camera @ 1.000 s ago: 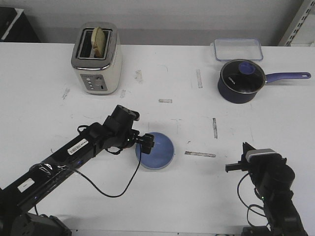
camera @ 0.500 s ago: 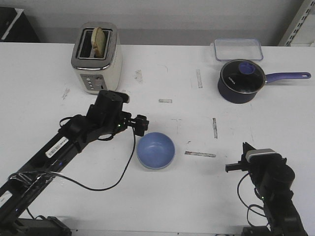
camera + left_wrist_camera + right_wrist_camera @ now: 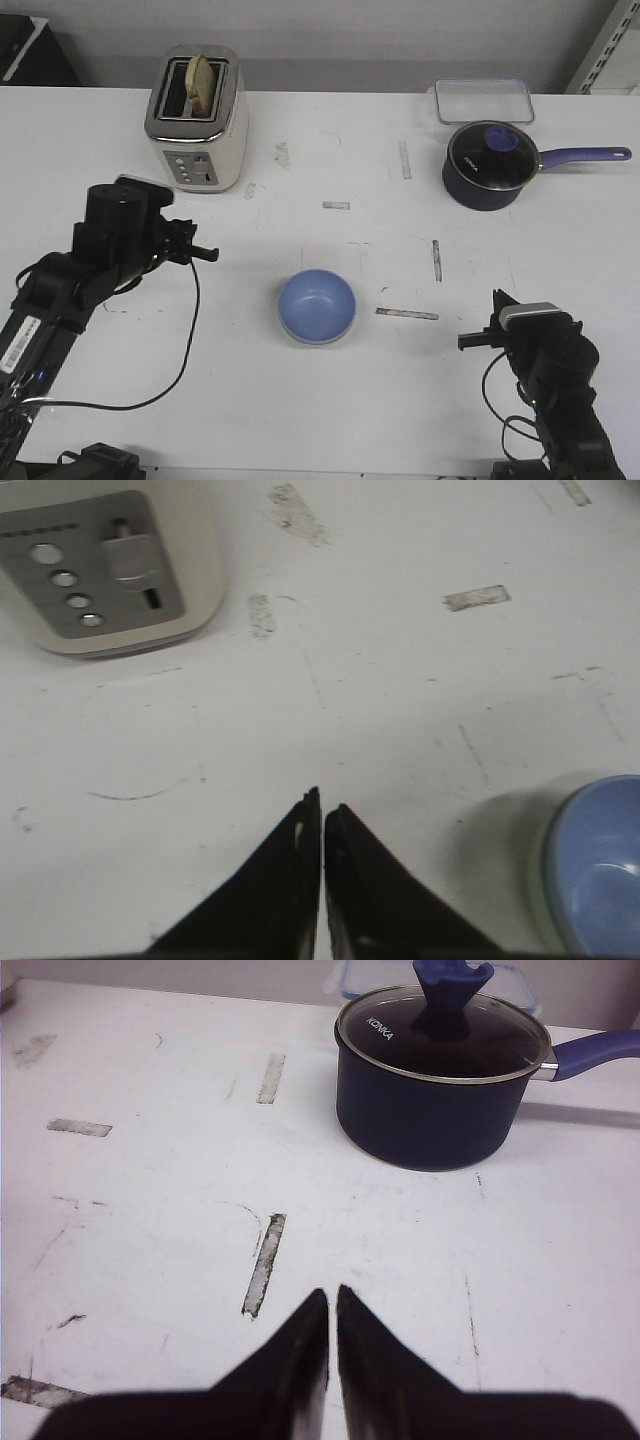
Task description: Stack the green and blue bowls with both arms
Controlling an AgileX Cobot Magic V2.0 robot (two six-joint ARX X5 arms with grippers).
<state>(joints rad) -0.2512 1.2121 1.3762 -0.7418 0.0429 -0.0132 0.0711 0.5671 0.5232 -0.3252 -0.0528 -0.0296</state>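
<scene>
The light blue bowl (image 3: 316, 306) stands upright in the middle of the table. It also shows in the left wrist view (image 3: 597, 865). A thin pale greenish edge (image 3: 541, 880) runs under its rim; the green bowl is otherwise hidden. My left gripper (image 3: 205, 253) is shut and empty, well to the left of the bowl and apart from it. In its wrist view (image 3: 322, 800) the jaws are pressed together over bare table. My right gripper (image 3: 470, 341) is shut and empty at the front right, and shows the same in its own view (image 3: 332, 1292).
A cream toaster (image 3: 197, 120) with a bread slice stands at the back left. A dark navy saucepan (image 3: 487, 165) with a glass lid and a clear lidded container (image 3: 482, 100) stand at the back right. Worn tape marks (image 3: 406, 314) dot the table.
My left arm has drawn back to the left, from the blue bowl's left rim to well clear of it. The bowl now sits level. The right arm has not moved.
</scene>
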